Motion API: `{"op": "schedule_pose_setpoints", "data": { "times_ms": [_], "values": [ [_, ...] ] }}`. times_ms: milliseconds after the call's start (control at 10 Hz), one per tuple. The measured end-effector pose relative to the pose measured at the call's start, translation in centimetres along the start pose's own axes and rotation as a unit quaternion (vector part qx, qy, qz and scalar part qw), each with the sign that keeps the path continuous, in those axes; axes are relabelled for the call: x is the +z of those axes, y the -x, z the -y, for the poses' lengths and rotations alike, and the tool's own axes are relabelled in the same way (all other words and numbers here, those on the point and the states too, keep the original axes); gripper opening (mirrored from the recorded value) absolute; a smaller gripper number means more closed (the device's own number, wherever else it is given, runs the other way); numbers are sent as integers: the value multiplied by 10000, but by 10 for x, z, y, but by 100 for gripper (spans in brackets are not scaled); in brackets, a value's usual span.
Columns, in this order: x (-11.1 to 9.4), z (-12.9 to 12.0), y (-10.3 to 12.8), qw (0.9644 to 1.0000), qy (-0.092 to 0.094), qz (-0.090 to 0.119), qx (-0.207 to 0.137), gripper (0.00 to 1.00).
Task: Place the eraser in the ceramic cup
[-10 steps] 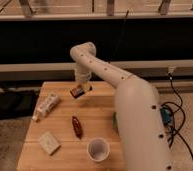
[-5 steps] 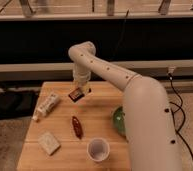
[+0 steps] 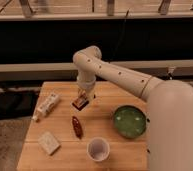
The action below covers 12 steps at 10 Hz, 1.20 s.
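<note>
- Where the white arm [image 3: 125,77] comes in from the right, we see it fill much of that side, bend at a rounded joint above the far edge of the table and point downward.
- We see the wooden table [image 3: 35,162] under it, with all the loose things lying on its top.
- We find the green bowl [image 3: 130,121] on the right half, fully in view beside the arm's thick body.
- We see a white tube [image 3: 46,106] lying at a slant near the left edge.
- We find the ceramic cup [image 3: 98,149] upright and mouth up near the front edge, left of the bowl and apart from it.
- We see a pale beige block [image 3: 49,142] lying flat at the front left.
- We see a slim reddish-brown object [image 3: 77,126] lying between the block and the cup, a little farther back.
- We see the gripper [image 3: 82,99] hanging over the middle of the table, its fingers closed onto the eraser.
- We see the eraser [image 3: 79,104] held tilted at the fingertips, above the table, behind the slim object and well back from the cup.
</note>
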Motion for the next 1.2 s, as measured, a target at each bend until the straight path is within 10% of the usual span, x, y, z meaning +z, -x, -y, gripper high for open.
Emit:
{"op": "schedule_pose_setpoints", "data": {
  "times_ms": [1200],
  "values": [
    [-25, -76, 63, 9957, 207, -16, -905, 0]
  ]
}}
